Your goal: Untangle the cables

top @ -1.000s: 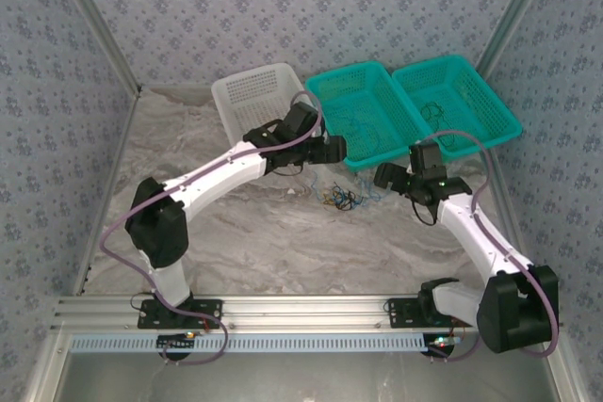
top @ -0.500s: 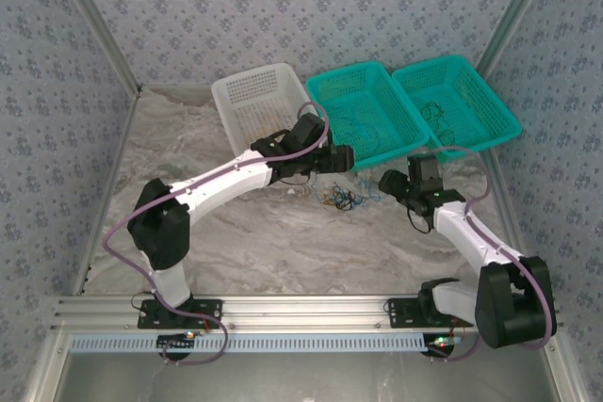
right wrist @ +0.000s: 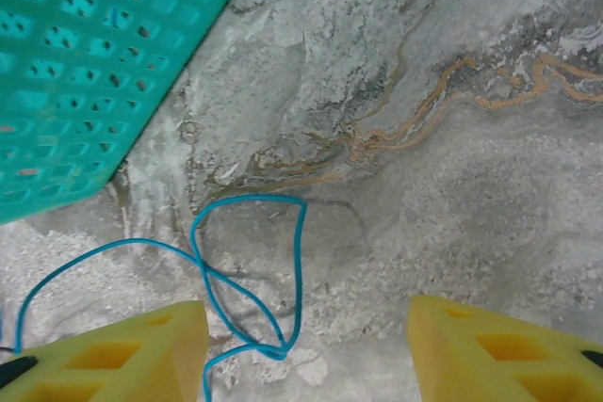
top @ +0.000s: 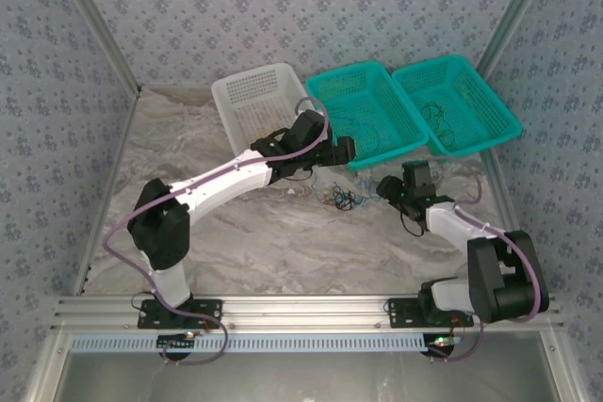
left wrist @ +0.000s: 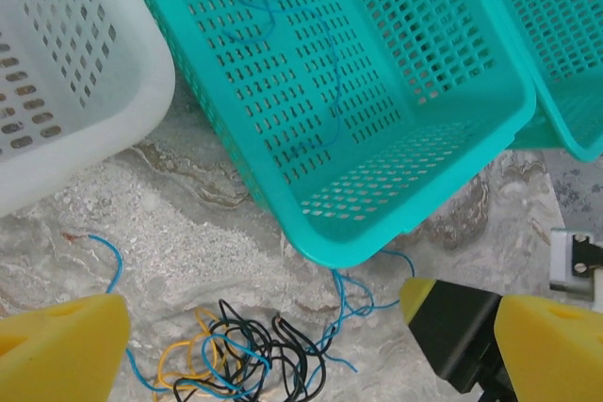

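1. Left tool [top: 341, 150]: jaws wide apart, empty, over the table [top: 236, 233].
2. Right tool [top: 388, 185]: jaws apart, nothing clamped; a blue wire [right wrist: 298, 261] loop lies between its pads [right wrist: 104, 355].
3. The cables [top: 341, 199]: clump on the table, 6 o'clock of left tool, 9 o'clock of right tool.
4. Teal basket [top: 363, 68]: 12 o'clock of the clump.

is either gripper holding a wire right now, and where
Nothing held: left gripper open over the cables; right gripper open, straddling a blue wire loop, not pinching it.
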Robot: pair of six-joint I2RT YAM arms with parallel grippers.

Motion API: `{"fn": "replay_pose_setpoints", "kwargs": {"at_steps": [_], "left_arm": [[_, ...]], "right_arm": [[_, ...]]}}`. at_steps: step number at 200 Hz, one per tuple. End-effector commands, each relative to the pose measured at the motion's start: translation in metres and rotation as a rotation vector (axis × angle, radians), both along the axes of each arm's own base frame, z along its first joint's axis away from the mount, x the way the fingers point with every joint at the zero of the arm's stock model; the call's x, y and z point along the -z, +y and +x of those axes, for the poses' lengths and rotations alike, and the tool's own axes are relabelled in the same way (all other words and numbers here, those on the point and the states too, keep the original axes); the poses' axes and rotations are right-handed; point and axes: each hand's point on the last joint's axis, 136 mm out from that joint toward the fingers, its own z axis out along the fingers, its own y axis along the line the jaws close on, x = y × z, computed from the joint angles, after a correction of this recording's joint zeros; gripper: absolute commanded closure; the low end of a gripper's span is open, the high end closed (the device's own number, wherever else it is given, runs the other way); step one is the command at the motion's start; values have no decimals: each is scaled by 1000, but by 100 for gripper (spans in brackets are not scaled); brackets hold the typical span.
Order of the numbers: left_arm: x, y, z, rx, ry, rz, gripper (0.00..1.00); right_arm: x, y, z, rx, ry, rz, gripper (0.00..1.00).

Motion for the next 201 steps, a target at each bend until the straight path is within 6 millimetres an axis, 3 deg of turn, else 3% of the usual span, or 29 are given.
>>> {"fn": "replay_pose_setpoints", "kwargs": {"at_steps": [1,59,79,123,201], "left_arm": [[-6,5,13,-58,-45,-18,0],[1,9,15,-78,-31,-9,1],[2,11,16,-83,-26,-12,0],[5,12,17,-82,-14,-16,1],[7,11,18,-81,2,-32,1]], "right_arm": [[-1,3,8,10,-36,14,41],[5,3,18,8,-45,-1,48],[7,2,19,17,-43,-8,56],[6,4,19,9,-50,-8,85],[-20,-2,15,-1,-163,-55,100]]}}
